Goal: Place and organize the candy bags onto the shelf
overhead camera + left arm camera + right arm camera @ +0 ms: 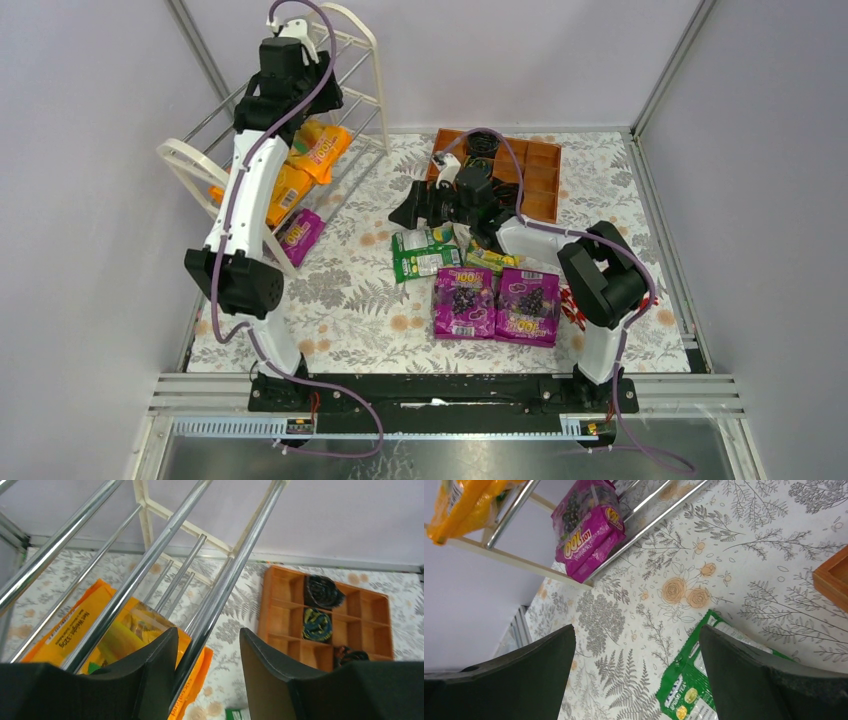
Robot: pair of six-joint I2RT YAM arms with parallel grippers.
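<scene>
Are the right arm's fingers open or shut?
Open. The right fingers stand wide apart, empty, with the flowery tablecloth showing between them.

wooden compartment tray, black coils, floral tablecloth

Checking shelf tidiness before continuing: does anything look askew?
Yes. The purple bag sits crooked on the bottom rods of the shelf, and the orange bags above it are not lined up with each other.

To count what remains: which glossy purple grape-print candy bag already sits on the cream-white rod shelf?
The purple bag on the lowest rods of the cream-white shelf, far left. The other two lie flat on the floral table.
</scene>
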